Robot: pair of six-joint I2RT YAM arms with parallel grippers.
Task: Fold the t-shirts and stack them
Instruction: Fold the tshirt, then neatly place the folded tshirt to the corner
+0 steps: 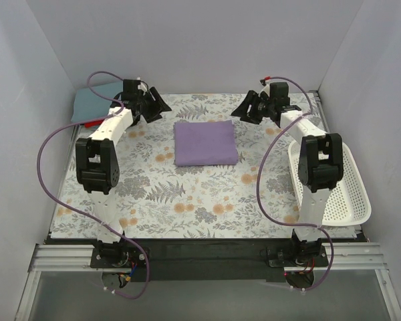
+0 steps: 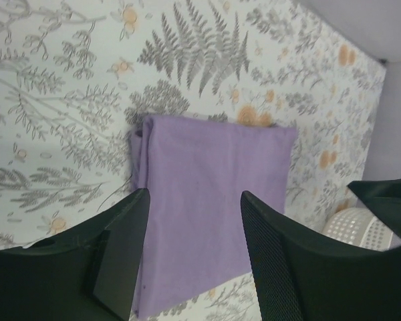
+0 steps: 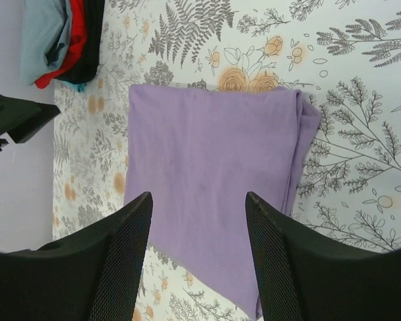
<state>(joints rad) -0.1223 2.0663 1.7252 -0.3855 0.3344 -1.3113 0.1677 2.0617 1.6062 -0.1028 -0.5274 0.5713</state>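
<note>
Basket [image 1: 351, 197] right; folded stack [image 1: 93, 105] far-left.

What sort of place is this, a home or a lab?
Probably a lab recording booth: plain white walls enclose a floral cloth-covered table, and the left arm and right arm are bolted to an aluminium rail at its near edge.

bright even light, soft shadows (sharp focus)
</note>
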